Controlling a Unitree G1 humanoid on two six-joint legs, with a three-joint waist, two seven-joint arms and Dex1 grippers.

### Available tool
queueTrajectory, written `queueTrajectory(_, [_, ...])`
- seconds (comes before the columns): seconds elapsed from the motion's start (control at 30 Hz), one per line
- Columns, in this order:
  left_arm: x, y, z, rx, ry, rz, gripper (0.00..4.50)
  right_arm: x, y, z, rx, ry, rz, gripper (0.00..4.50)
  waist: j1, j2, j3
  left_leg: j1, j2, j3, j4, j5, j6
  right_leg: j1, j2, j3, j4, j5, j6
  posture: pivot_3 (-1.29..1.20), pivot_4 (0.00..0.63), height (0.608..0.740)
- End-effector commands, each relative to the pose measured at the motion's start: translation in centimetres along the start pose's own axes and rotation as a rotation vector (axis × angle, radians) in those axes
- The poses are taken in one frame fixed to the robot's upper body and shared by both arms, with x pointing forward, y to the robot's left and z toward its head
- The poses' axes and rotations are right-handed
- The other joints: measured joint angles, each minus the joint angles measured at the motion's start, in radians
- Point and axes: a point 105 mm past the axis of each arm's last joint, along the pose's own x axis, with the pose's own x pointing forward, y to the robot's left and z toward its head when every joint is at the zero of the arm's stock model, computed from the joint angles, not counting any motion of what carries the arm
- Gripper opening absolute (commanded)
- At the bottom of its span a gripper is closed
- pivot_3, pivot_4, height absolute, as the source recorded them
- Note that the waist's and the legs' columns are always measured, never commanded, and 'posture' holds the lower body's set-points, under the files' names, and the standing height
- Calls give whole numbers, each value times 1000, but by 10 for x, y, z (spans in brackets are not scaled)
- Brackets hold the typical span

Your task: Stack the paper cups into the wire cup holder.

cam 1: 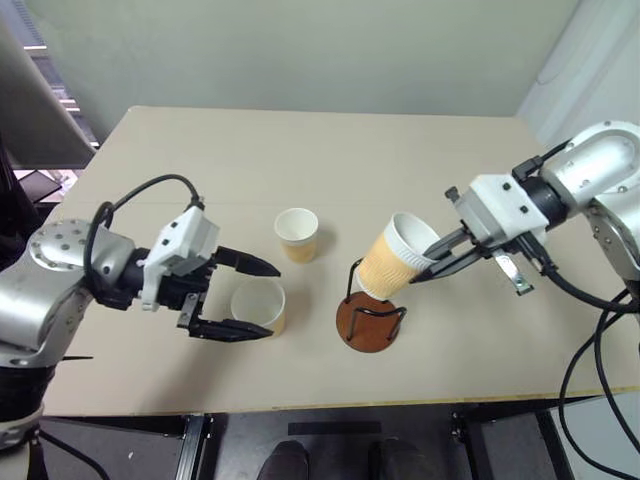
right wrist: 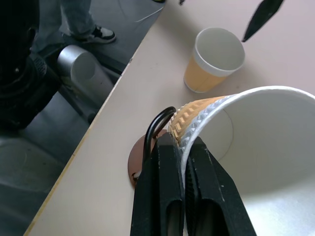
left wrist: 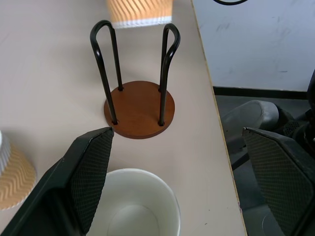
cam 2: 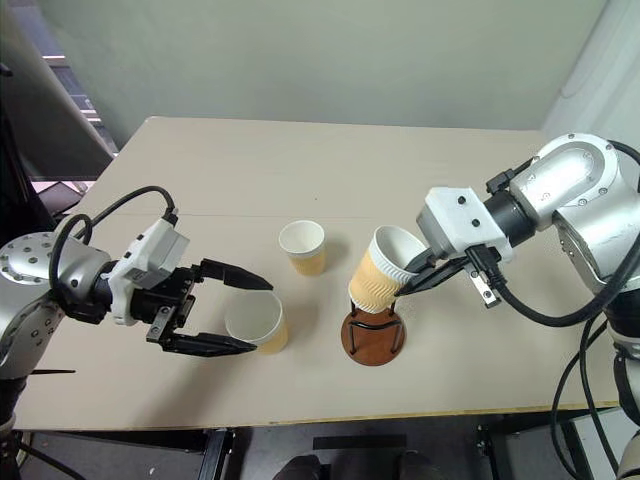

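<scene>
Fingers of the right gripper (cam 1: 432,262) are pinched tight on the white rim of a ribbed paper cup (cam 1: 392,256), one finger inside the mouth, the other on the outer wall. That cup hangs tilted over the wire cup holder (cam 1: 371,320): long axis slanted, mouth up and toward the robot's right, base down and toward its left, right at the tops of the wire loops. Inside of it looks white and empty in the right wrist view.

Left gripper (cam 1: 255,298) stands wide open, gripping nothing. Its two black fingers straddle the near cup (cam 1: 262,305), which sits upright on the table (cam 1: 330,150) w/ mouth up; top finger is above and beyond the rim, lower finger along the near side. Can't tell if either finger touches it. Left wrist view shows that cup's interior white, nothing in it.

Third cup (cam 1: 297,235) is upright farther back, btwn the two arms, well apart from both grippers; mouth up, empty.

Holder: round reddish-brown base flat on the table, near the front edge, thin black wire loops rising vertical. No cup seated in it yet; bare base visible btwn the wires. Near cup is just beside the holder, on the robot's left of it.
</scene>
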Motion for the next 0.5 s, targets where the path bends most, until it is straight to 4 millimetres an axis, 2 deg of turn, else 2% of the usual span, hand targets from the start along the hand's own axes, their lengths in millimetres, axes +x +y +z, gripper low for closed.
queueTrajectory(0.03, [-5, -3, 10, 43, 2, 18, 4500, 1, -1, -1, -30, 25, -4, 31, 0, 0, 0, 0, 0, 0, 0, 0, 0, 0, 0, 0, 0, 0, 0, 0, 150, 740])
queueTrajectory(0.07, [-5, -3, 10, 43, 3, 20, 4500, 2, -1, -2, -27, 30, -5, 31, 0, 0, 0, 0, 0, 0, 0, 0, 0, 0, 0, 0, 0, 0, 0, 0, 150, 740])
queueTrajectory(0.2, [-6, -3, 10, 40, 6, 27, 4500, 3, -3, -8, -21, 53, -7, 840, 0, 0, 0, 0, 0, 0, 0, 0, 0, 0, 0, 0, 0, 0, 0, 0, 150, 740])
queueTrajectory(0.4, [-8, -1, 9, 41, 10, 39, 4500, 4, -4, -9, -19, 57, -11, 2849, 0, 0, 0, 0, 1, 0, 0, 0, 0, 0, 0, 0, 0, 0, -1, 0, 150, 740])
queueTrajectory(0.5, [-15, 6, 9, 59, 27, 71, 4500, -3, -6, -11, 19, 53, -59, 3978, 0, 0, 0, 0, 1, 0, 0, 0, 0, 0, 0, 0, 0, 0, -1, 0, 150, 740])
